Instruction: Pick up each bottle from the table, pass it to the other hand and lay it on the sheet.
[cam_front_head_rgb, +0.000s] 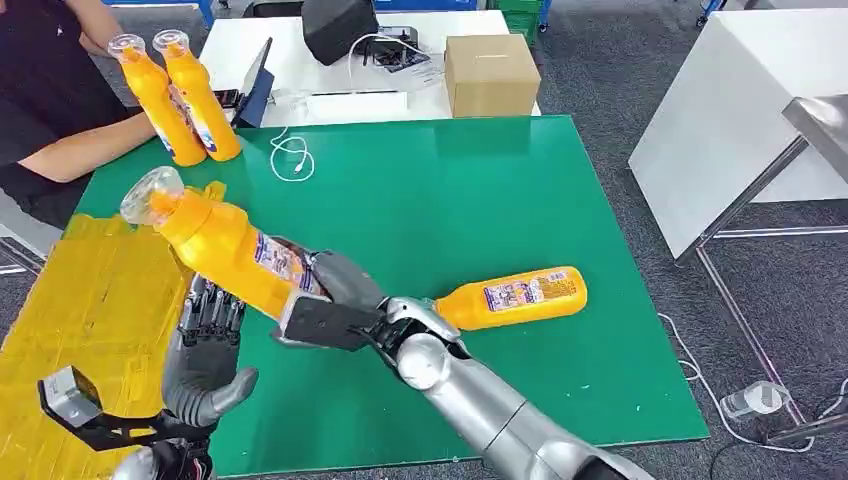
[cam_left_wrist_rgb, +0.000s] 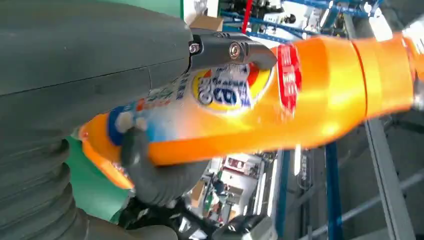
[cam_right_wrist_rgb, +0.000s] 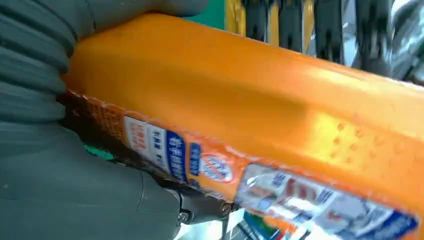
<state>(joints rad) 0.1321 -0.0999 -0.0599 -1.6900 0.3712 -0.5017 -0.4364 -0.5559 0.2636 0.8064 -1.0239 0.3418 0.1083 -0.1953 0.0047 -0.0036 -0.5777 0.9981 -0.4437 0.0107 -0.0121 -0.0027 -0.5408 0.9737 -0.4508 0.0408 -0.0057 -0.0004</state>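
A: Two hands meet at one bottle now. Nearest to the robot, the left hand (cam_front_head_rgb: 205, 355) reaches up under the held orange bottle (cam_front_head_rgb: 225, 250), with its fingers (cam_front_head_rgb: 212, 310) against the lower side of the body. In the left wrist view the thumb (cam_left_wrist_rgb: 150, 170) and a dark finger are open beside the bottle's label part.

B: And the right hand (cam_front_head_rgb: 335, 300)?

A: It grips the bottom end of this bottle, which is tilted, with the clear cap (cam_front_head_rgb: 150, 193) up and toward the yellow sheet (cam_front_head_rgb: 90, 300). So only the right hand holds the bottle, above the edge between the green bench (cam_front_head_rgb: 450, 200) and the sheet.

B: So which step is this?

A: I judge it is the passing step, at its start. Next, the right hand should let go only when the left grip is firm; then the left hand lays the bottle on the sheet.

B: What is further away?

A: A second orange bottle (cam_front_head_rgb: 515, 296) lies on its side on the bench, just behind the right arm, not yet picked up. At the far corner two more bottles (cam_front_head_rgb: 180, 95) stand upright beside a person. Behind the bench is a cardboard box (cam_front_head_rgb: 490, 75) on a white table (cam_front_head_rgb: 290, 50).
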